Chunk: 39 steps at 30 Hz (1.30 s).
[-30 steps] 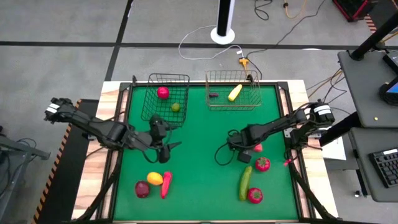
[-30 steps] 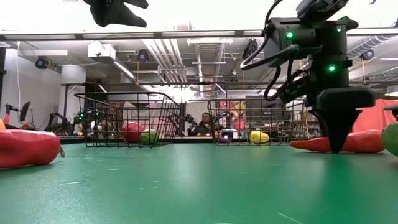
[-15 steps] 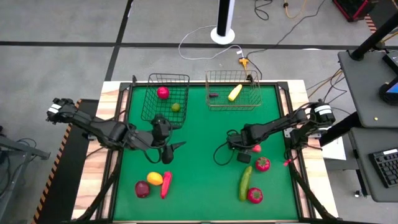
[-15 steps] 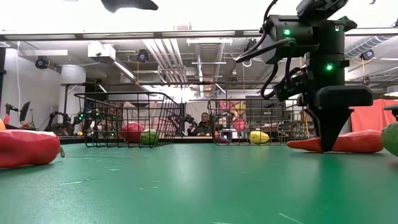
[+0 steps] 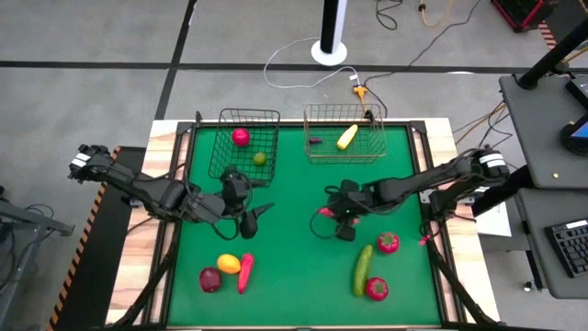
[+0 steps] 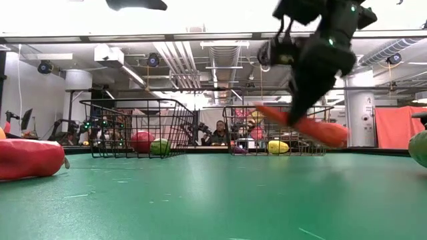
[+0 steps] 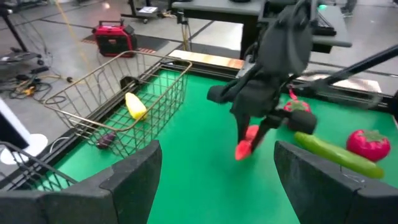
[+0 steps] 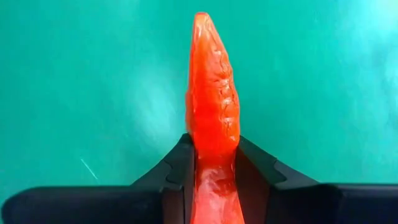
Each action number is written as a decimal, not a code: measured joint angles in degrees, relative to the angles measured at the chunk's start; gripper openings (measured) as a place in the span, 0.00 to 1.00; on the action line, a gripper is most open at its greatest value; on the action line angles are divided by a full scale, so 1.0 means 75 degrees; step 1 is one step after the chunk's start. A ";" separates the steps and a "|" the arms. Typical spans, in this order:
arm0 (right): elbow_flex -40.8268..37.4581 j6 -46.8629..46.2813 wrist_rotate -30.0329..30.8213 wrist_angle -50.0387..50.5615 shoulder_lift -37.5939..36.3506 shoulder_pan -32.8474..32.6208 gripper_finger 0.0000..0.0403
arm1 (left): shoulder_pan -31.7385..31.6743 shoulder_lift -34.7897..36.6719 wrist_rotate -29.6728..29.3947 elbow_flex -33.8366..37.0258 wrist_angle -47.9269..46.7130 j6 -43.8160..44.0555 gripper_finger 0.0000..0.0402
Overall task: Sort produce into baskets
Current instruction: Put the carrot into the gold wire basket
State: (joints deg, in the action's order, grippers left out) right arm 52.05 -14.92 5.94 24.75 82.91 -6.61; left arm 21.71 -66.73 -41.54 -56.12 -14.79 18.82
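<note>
My right gripper (image 5: 333, 215) hangs over the middle of the green table, shut on a long red-orange pepper (image 6: 303, 125) that is clear of the mat. My left gripper (image 5: 254, 219) hovers open and empty to the left of it, just in front of the black basket (image 5: 246, 145). A red round fruit (image 5: 241, 137) and a green one (image 5: 260, 158) lie in that basket. The lighter wire basket (image 5: 344, 133) at the far middle holds a yellow piece (image 5: 346, 137) and a small dark purple one (image 5: 315, 141). My right gripper pinches the red-orange pepper between its two fingers at its thicker part (image 8: 211, 158). The pepper's tapering end (image 8: 202, 37) sticks out past the fingertips. The fingers slant downward from above. The pepper is lifted clear of the table and tilted (image 6: 320, 132).
A green cucumber (image 5: 362, 269) and two red fruits (image 5: 389, 243) (image 5: 377, 289) lie near the right front. At the left front lie a yellow fruit (image 5: 229, 264), a dark red one (image 5: 210, 279) and a long red one (image 5: 245, 272).
My right gripper has taken hold of the red-orange pepper where it lay on the mat and has risen with it, tipping and going toward the table's left. The pepper is now lifted clear and tilted.
</note>
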 joint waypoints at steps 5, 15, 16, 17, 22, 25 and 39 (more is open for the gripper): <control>0.0000 0.0673 0.0002 -0.1537 -0.0379 0.0000 0.19 | 0.0000 0.0002 -0.0209 0.0000 -0.0070 0.0071 0.72; 0.0541 0.1963 0.0963 -0.3469 -0.0888 0.0333 0.20 | 0.0621 0.0005 -0.0192 0.0003 -0.2140 0.1785 0.72; 0.0795 0.2123 0.1224 -0.3150 -0.0873 0.0453 0.19 | 0.0732 0.0005 -0.0189 0.0003 -0.2381 0.2050 0.72; 0.1111 0.2244 0.1412 -0.2771 -0.0822 0.0575 0.19 | 0.0834 0.0005 -0.0183 0.0003 -0.2616 0.2302 0.72; 0.2842 0.2772 0.1638 -0.0447 -0.0315 0.1502 0.20 | 0.1274 0.0000 0.0193 0.0003 -0.3435 0.3396 0.72; 0.3762 0.2980 0.1643 0.0919 0.0169 0.2092 0.20 | 0.1513 -0.0027 0.0286 0.0003 -0.3652 0.3793 0.72; 0.5663 0.4555 0.1636 0.4429 0.1967 0.4289 0.21 | 0.1734 -0.0078 0.1023 0.0003 -0.3759 0.4251 0.72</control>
State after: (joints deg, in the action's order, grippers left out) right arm 94.52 19.24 18.21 57.97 97.66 25.55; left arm 34.72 -67.32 -33.87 -56.10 -42.98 50.70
